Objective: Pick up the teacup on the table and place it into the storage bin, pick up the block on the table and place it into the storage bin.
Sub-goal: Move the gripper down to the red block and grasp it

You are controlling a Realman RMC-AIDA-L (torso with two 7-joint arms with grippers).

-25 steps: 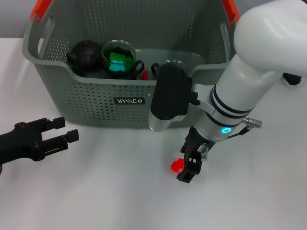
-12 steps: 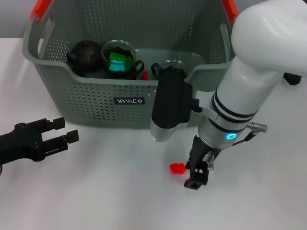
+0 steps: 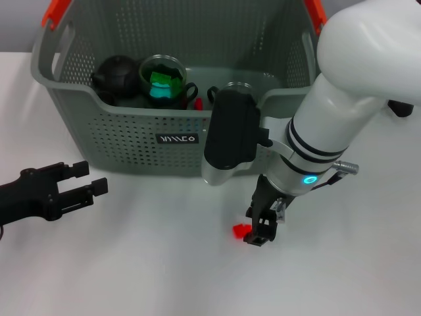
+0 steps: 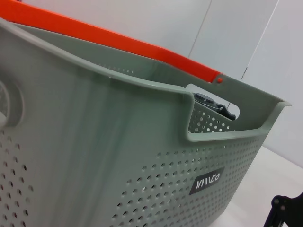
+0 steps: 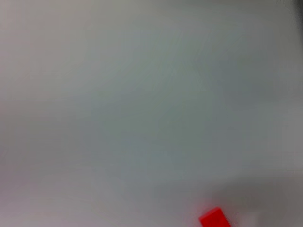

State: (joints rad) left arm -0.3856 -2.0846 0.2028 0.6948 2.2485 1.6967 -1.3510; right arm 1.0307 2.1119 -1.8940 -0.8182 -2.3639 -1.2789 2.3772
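Right tool (image 3: 258, 232) low beside red block (image 3: 241, 230) on table (image 3: 151, 263)

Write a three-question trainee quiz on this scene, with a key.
1. True or false: the red block already lies inside the storage bin.
2. Which gripper is down at the block? A) left gripper B) right gripper
3. Fill in: the block rests on the white ____.

Key: 1 false, it lies on the table in front of the bin; 2 B, the left one sits idle at the table's left side; 3 table.
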